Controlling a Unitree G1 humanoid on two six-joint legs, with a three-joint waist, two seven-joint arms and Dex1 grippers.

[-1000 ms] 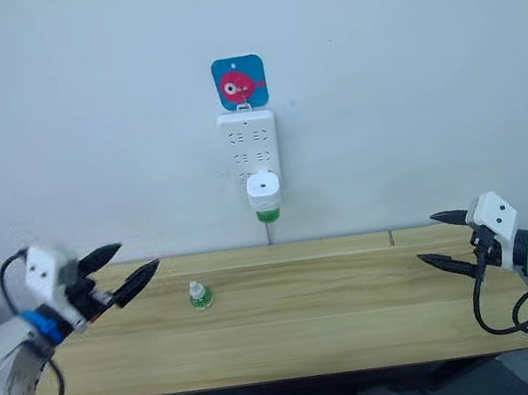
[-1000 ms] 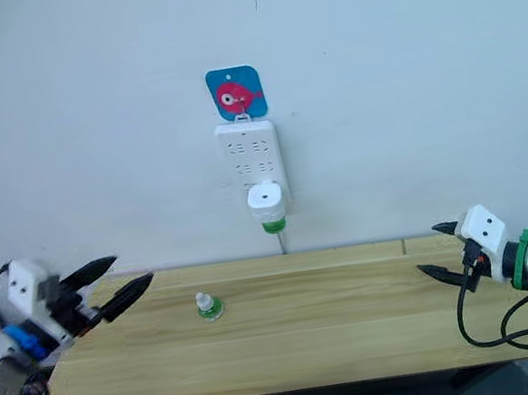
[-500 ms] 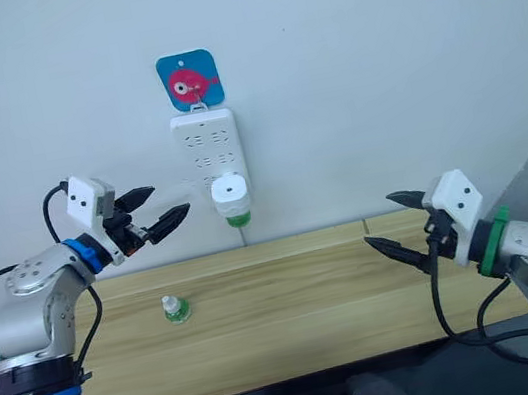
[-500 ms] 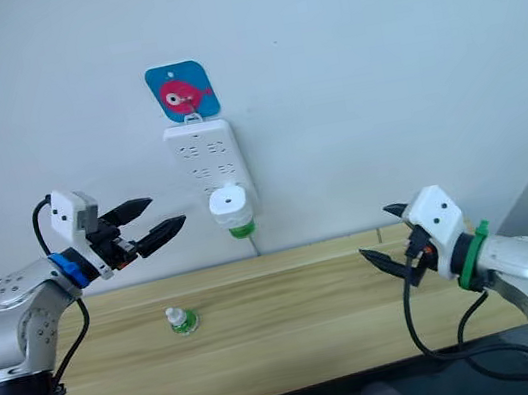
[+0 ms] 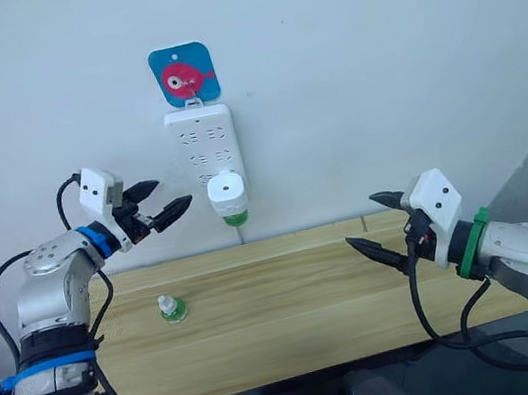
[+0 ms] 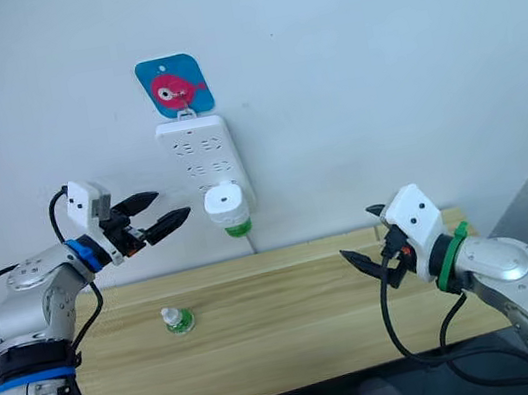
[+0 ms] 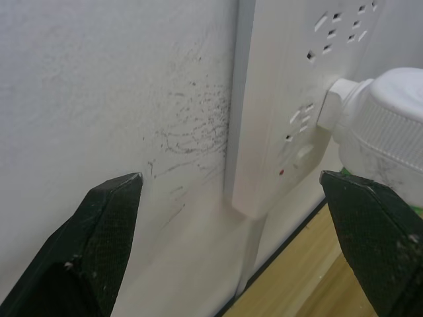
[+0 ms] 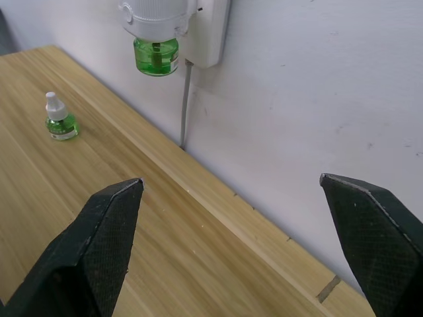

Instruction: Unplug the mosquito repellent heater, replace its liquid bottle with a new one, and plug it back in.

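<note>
The table [image 5: 292, 304] carries only the spare bottle [image 5: 170, 309], set within reach; the power strip [image 5: 203, 147] hangs on the wall with the mosquito repellent heater [image 5: 227, 193] plugged in low; the left gripper [image 5: 165, 201], fingers spread and empty, aims at it, likely to unplug; the right gripper [image 5: 377, 222] waits, released.

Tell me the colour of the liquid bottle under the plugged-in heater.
Green, clear liquid bottle under the white heater; the right wrist view shows it best.
</note>
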